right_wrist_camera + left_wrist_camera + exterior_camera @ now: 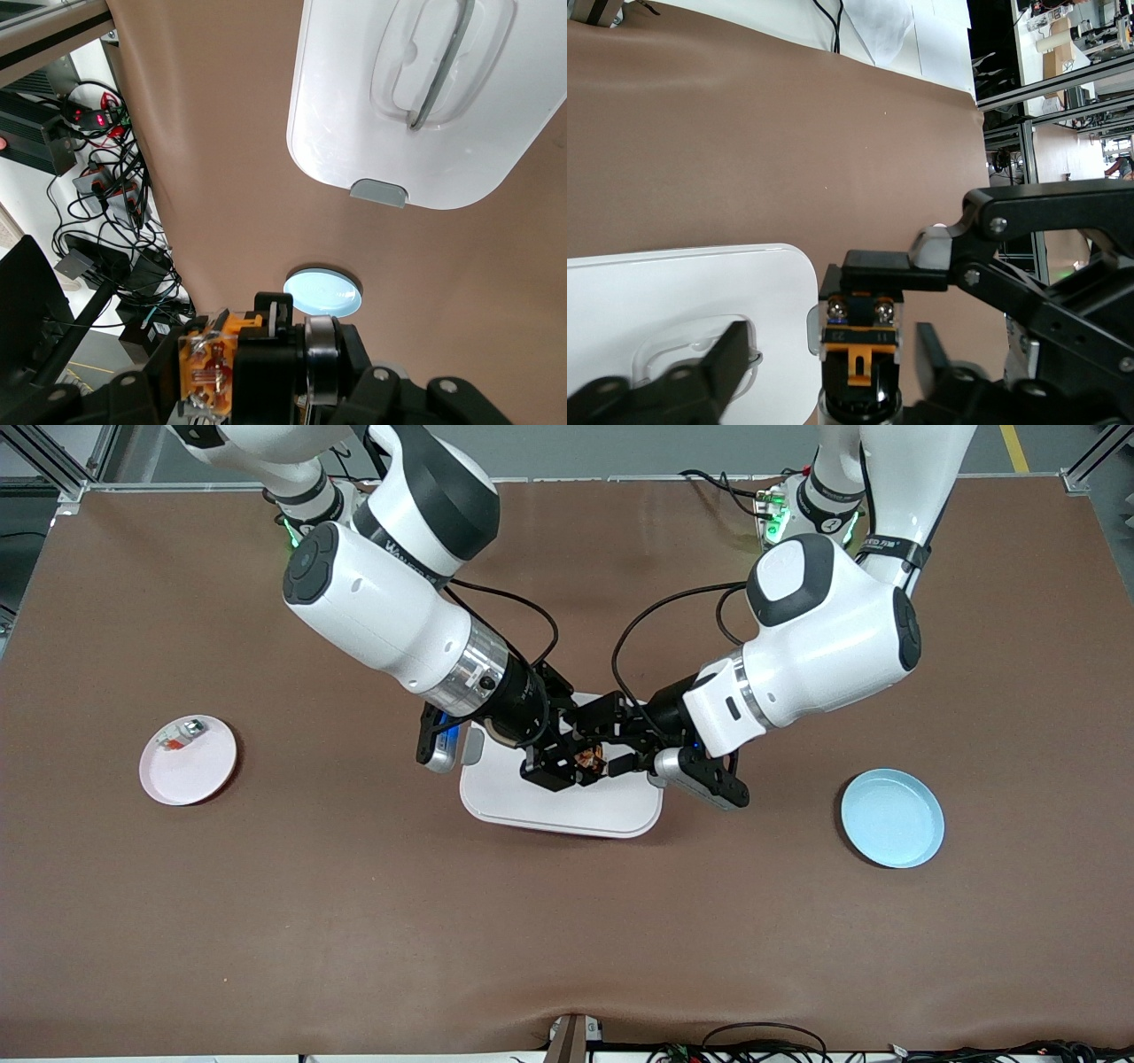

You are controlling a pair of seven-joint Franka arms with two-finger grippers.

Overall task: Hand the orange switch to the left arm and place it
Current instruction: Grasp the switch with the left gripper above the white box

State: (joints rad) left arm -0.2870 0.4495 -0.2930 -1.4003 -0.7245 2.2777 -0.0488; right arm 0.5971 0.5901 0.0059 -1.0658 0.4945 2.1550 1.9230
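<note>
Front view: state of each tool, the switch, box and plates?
right tool: shut on orange switch, over box
left tool: open around the switch
orange switch: held above box
box: lid on
pink plate: holds small pale part
blue plate: on table, toward left arm's end

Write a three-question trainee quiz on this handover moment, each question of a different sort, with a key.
1. True or false: the orange switch is lying on the pink plate.
2. Multiple choice: the two grippers meet over A) the blue plate, B) the white box, C) bare table.
3. Fill in: the blue plate lies toward the ____ arm's end of the table.

Key: 1 false, it is held in the air between the right gripper and the left gripper; a different small part lies on that plate. 2 B. 3 left.
</note>
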